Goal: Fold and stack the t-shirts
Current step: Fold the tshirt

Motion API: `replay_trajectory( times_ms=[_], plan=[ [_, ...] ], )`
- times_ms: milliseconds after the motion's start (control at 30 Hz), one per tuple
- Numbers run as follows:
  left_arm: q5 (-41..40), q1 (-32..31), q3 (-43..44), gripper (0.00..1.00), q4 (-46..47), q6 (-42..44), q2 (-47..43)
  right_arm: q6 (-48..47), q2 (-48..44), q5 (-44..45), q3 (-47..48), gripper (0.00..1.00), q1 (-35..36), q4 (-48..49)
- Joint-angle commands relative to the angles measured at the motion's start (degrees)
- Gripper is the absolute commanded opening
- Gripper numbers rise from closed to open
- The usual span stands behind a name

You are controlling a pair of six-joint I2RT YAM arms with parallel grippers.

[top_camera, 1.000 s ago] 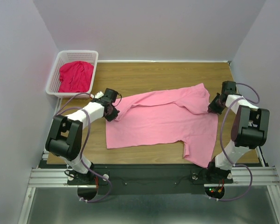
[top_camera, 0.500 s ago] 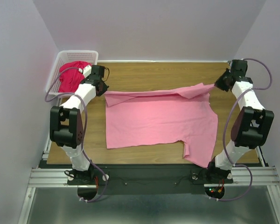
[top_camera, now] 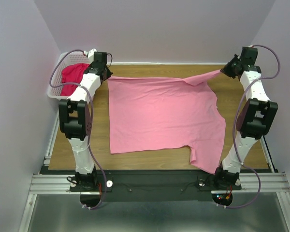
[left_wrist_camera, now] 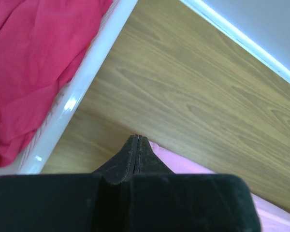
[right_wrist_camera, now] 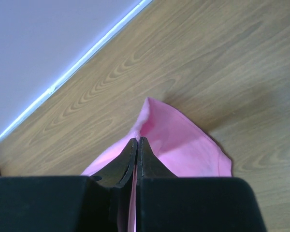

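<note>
On the table point(top_camera: 154, 70): pink t-shirt point(top_camera: 159, 116) spread flat, its far edge taut between both arms.
Far-left corner: white basket point(left_wrist_camera: 87, 82) holding the crumpled red t-shirt point(top_camera: 71, 76).
Left gripper point(top_camera: 108, 76): clenched on the pink t-shirt's far left corner, beside the basket.
Right gripper point(top_camera: 222, 71): clenched on its far right corner, cloth rising off the wood.

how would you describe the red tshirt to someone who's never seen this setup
Find the wooden table, then the white lattice basket at its far left corner. The crimson t-shirt lies crumpled inside it, darker than the light pink t-shirt spread across the table.
</note>
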Motion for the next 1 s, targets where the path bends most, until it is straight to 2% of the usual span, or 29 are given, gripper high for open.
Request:
replay_trajectory(
  times_ms=[0,133,467,700,967],
  plan=[
    [0.27,0.47,5.38,0.00,1.88,4.26,1.16,1.01,-0.20,-2.40,3.31,0.01,-0.28,1.83],
    [1.23,0.47,4.95,0.00,-0.22,4.70,0.91,2.06,-2.74,-3.81,-0.28,0.01,-0.28,1.83],
    [3.08,0.47,-7.96,0.00,0.03,2.94,-4.99,2.33,-17.40,0.40,-17.85,0.01,-0.28,1.39],
    [4.40,0.47,-12.45,0.00,1.00,2.59,-7.18,3.29,-26.55,2.34,-28.31,0.01,-0.28,0.78],
    [6.42,0.47,-16.49,0.00,2.23,2.42,-9.03,4.26,-32.80,3.31,-36.50,0.01,-0.28,-0.89]
  ],
)
